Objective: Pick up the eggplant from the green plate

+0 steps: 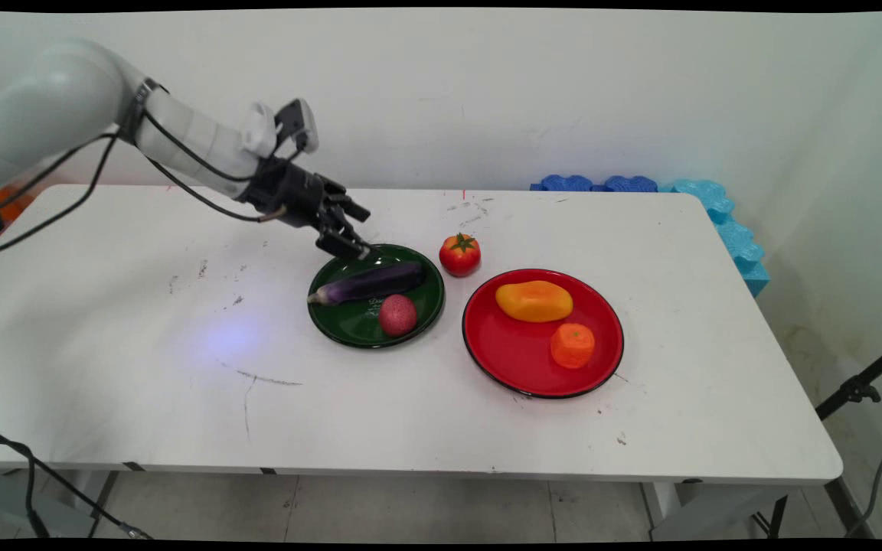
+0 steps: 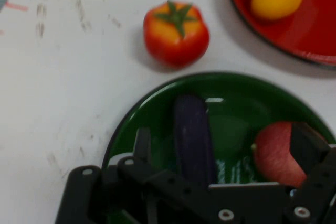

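A dark green plate (image 1: pixel 433 306) near the table's middle carries a purple eggplant (image 1: pixel 370 282) and a reddish round fruit (image 1: pixel 397 314). My gripper (image 1: pixel 351 246) hovers low over the plate's back left rim, open and holding nothing. In the hand view the gripper (image 2: pixel 223 148) straddles the eggplant (image 2: pixel 193 137) from above without touching it. One finger (image 2: pixel 142 145) stands left of the eggplant. The other finger (image 2: pixel 304 148) partly covers the reddish fruit (image 2: pixel 273 156). A red tomato (image 1: pixel 460 254) stands on the table just behind the plate's right side, also visible as the tomato (image 2: pixel 176 34) beyond the green plate (image 2: pixel 236 93).
Right of the green plate lies a red plate (image 1: pixel 510 360) with a yellow-orange fruit (image 1: pixel 534 301) and an orange fruit (image 1: pixel 572 345). Blue foam pieces (image 1: pixel 717 207) line the table's far right corner. Black cables hang from the arm at the left.
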You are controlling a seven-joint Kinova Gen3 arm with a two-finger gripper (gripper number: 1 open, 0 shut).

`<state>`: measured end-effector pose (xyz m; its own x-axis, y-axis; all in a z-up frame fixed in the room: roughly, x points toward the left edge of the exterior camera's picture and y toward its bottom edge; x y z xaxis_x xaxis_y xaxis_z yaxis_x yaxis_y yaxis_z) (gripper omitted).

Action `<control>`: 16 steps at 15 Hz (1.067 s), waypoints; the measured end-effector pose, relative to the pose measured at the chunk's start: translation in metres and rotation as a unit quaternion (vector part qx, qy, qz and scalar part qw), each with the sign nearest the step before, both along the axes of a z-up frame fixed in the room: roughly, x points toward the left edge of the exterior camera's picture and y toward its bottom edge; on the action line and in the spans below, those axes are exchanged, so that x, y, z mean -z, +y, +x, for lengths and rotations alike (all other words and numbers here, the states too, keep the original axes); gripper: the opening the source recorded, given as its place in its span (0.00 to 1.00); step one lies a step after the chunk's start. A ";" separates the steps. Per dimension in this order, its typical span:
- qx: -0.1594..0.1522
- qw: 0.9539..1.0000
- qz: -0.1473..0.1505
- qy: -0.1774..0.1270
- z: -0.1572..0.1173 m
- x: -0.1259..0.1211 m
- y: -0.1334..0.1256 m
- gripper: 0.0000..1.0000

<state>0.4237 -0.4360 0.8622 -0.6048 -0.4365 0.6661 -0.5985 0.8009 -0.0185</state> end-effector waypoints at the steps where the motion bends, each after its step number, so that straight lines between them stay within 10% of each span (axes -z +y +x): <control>1: -0.001 1.000 0.002 -0.004 0.001 0.005 -0.002 1.00; 16: 0.007 0.998 0.041 -0.040 0.000 0.068 -0.021 1.00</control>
